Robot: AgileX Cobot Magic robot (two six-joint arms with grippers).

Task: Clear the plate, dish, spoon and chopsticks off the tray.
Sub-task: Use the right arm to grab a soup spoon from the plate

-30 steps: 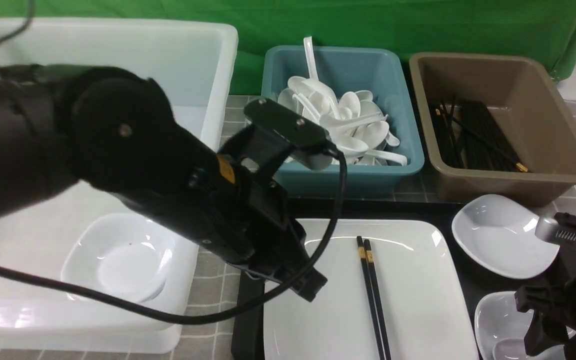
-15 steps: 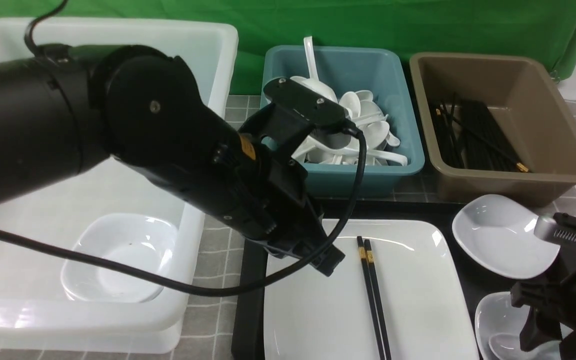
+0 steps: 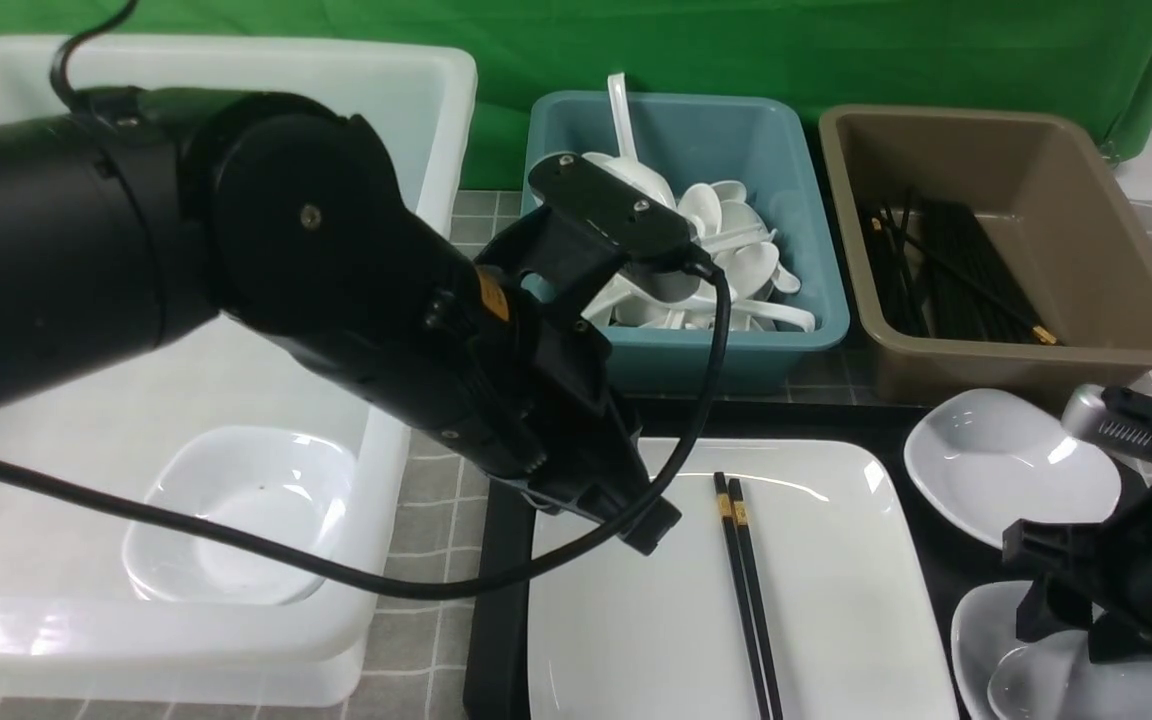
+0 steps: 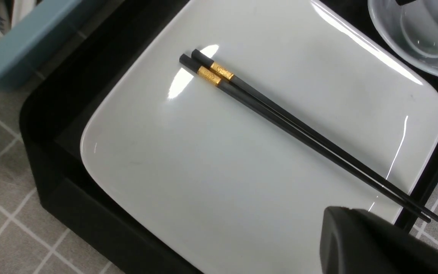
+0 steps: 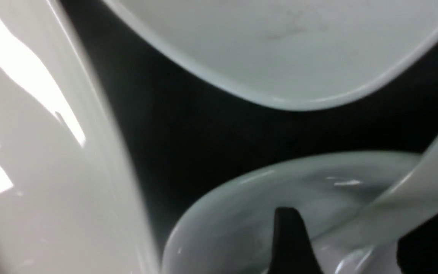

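The large white plate (image 3: pixel 836 620) (image 4: pixel 222 163) lies on the black tray (image 3: pixel 496 610) (image 4: pixel 48 160), with the black chopsticks (image 3: pixel 746 590) (image 4: pixel 280 114) on it. My left gripper (image 3: pixel 651 530) (image 4: pixel 333 215) hangs shut and empty well above the plate's left part, beside the chopsticks. On the tray's right side, a small white dish (image 3: pixel 1011 470) (image 5: pixel 299 45) sits at the back. A nearer dish (image 3: pixel 976 640) (image 5: pixel 234 217) holds the white spoon (image 3: pixel 1036 690) (image 5: pixel 405 198). My right gripper (image 3: pixel 1066 620) (image 5: pixel 356 247) is open, its fingers on either side of the spoon's handle.
A big white tub (image 3: pixel 236 100) on the left holds a small white dish (image 3: pixel 236 520). Behind the tray stand a teal bin (image 3: pixel 806 300) (image 4: pixel 21 42) full of white spoons and a brown bin (image 3: pixel 1116 300) of black chopsticks.
My left arm shifted a little with its gripper over the plate, then stopped. My right gripper shifted a little forward over the near dish.
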